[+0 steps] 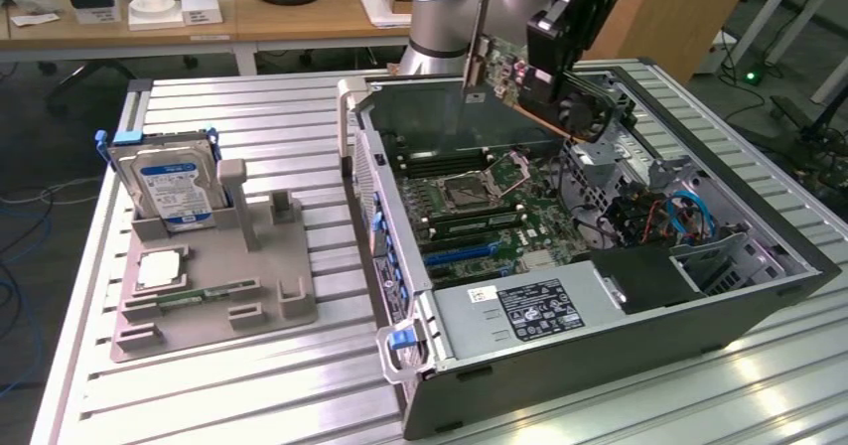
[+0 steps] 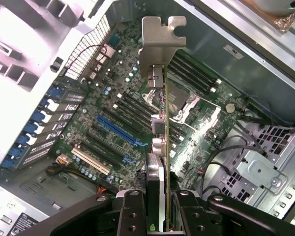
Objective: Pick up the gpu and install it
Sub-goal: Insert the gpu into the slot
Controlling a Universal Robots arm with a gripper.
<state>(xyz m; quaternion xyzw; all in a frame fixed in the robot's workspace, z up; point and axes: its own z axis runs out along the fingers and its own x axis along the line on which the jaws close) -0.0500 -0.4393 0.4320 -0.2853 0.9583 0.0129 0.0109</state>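
Fingers (image 2: 137, 209) clamp gpu (image 2: 160, 147) above motherboard (image 2: 113, 123).

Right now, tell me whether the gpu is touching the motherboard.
Apart. The exterior view shows the gpu, clamped in the gripper, hanging above the open case with clear space down to the motherboard.

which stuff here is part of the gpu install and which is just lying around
In the job: gpu, held above the case by the gripper; open computer case; motherboard.
Lying about: hard drive standing in the grey holder; memory stick.
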